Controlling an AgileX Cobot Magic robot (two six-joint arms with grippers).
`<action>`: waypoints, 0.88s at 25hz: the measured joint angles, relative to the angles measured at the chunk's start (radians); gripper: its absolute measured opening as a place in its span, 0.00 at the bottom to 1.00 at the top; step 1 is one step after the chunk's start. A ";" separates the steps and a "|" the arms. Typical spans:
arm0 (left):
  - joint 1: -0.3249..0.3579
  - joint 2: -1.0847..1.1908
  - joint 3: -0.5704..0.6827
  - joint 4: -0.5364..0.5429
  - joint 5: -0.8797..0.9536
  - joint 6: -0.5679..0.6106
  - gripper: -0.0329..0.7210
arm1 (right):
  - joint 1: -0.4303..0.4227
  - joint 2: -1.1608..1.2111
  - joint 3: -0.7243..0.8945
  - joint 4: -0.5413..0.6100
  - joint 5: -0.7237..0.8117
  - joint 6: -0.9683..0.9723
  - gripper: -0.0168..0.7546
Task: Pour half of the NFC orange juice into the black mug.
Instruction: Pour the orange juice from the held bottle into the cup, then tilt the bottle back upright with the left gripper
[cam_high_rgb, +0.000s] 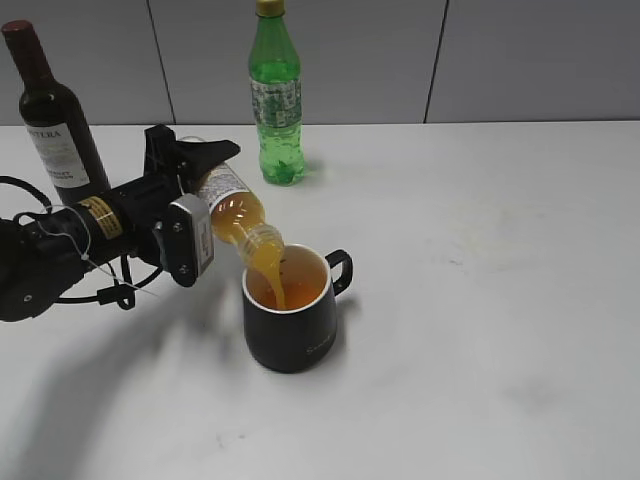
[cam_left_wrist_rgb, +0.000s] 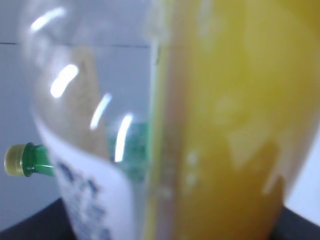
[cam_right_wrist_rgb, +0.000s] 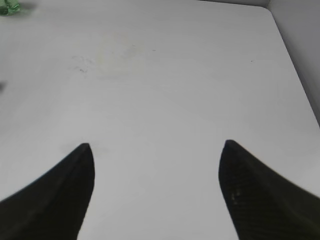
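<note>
The white table (cam_high_rgb: 480, 330) fills most of the exterior view, matte and faintly scuffed, and meets a grey panelled wall (cam_high_rgb: 520, 60) along its far edge. Standing back at 11 o'clock is a dark wine bottle (cam_high_rgb: 58, 125); at 12 o'clock stands a green soda bottle (cam_high_rgb: 276, 100), well apart from the work.

The left arm (cam_high_rgb: 70, 250) reaches in from 9 o'clock. The fingers of the left gripper (cam_high_rgb: 195, 170) are clenched around the body of the NFC orange juice (cam_high_rgb: 232, 212), which is tipped steeply with its neck pointing toward 4 o'clock, just above the rim of the black mug (cam_high_rgb: 292, 322). The mug stands upright near the table's middle, handle at 2 o'clock. A stream of juice runs from the neck into the mug, and orange liquid already shows inside.

The pour looks well under way: in the left wrist view the bottle's upper part is clear, with juice only in the lower side. What remains, I judge, is to stop near the half mark, right the bottle and set it down.

The right gripper (cam_right_wrist_rgb: 157, 190) hangs over bare table, fingers spread wide and released.
</note>
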 joint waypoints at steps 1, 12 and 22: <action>0.000 0.000 0.000 0.000 0.000 0.000 0.66 | 0.000 0.000 0.000 0.000 0.000 0.000 0.78; 0.000 0.000 0.000 0.000 -0.001 0.012 0.66 | 0.000 0.000 0.000 0.000 0.000 0.000 0.78; 0.000 0.000 0.000 0.000 -0.008 0.015 0.66 | 0.000 0.000 0.000 0.000 0.000 0.000 0.78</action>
